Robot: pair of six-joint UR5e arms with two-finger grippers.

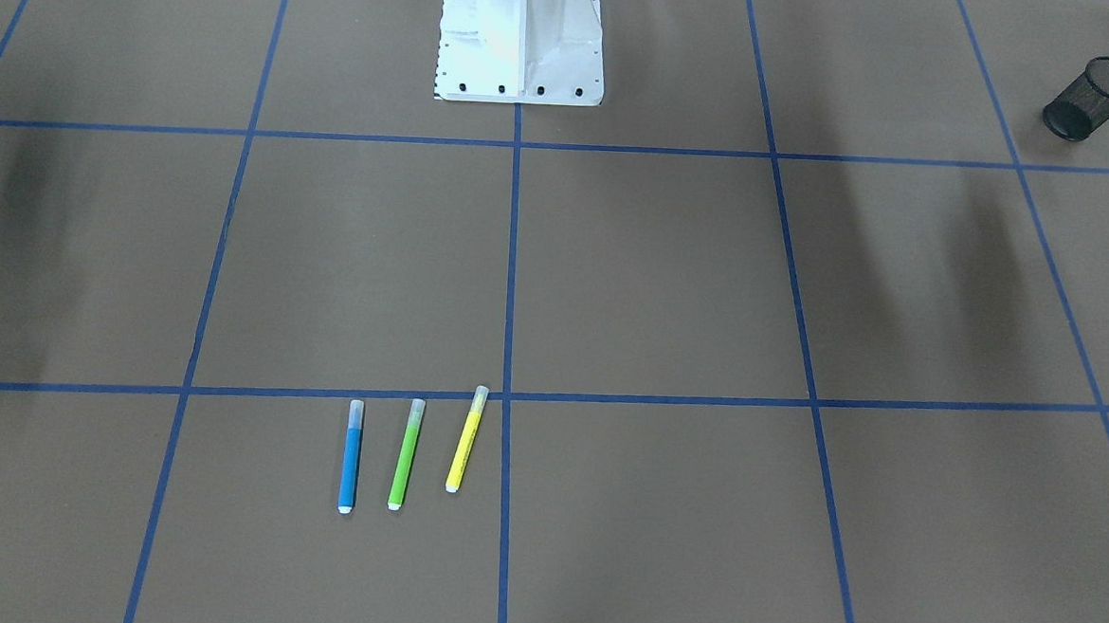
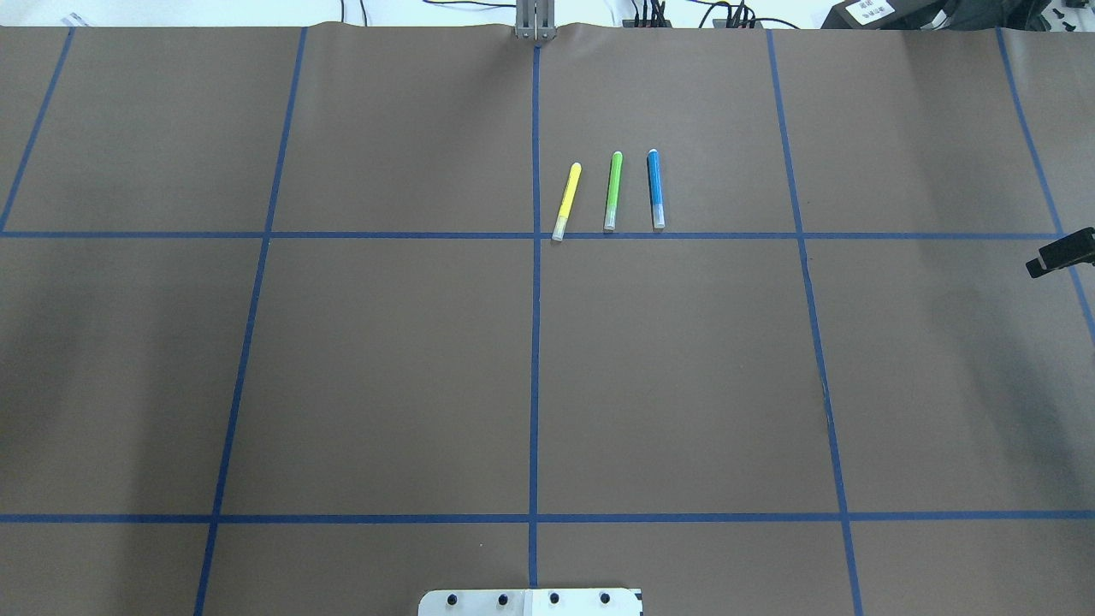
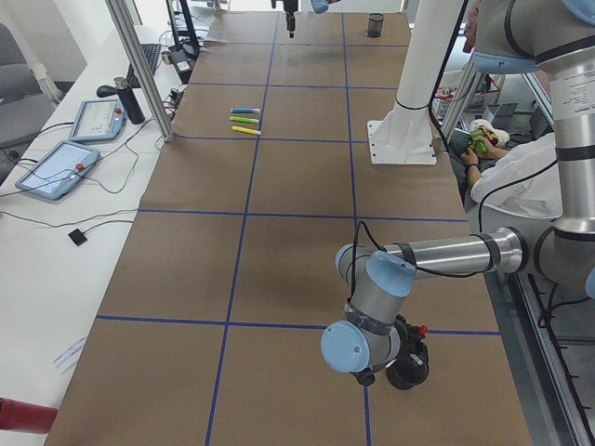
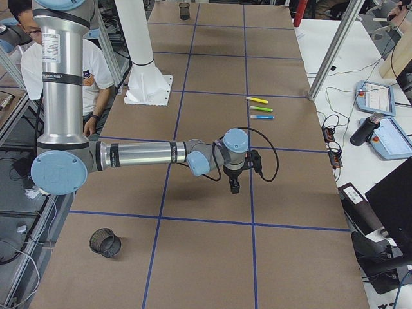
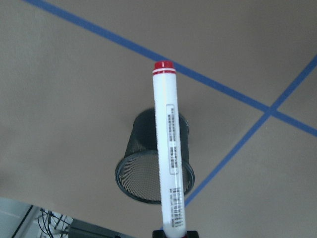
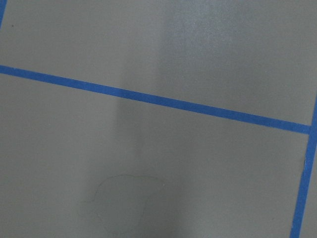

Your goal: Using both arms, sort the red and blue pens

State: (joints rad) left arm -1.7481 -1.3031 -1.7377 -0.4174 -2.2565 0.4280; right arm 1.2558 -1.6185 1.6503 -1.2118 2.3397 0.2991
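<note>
Opposed overhead and front cameras share the table.

Four pens show: blue pen, green pen, yellow pen, red-capped pen, plus two mesh cups and two arms.

1. The table is covered in brown paper, divided into squares by blue tape lines.
2. A blue pen, green pen and yellow pen lie side by side, not touching, with their clear caps at a tape line.
3. A white pedestal base stands at the robot's edge.
4. A black mesh cup sits toward the robot's left end, and a second mesh cup toward its right.
</note>
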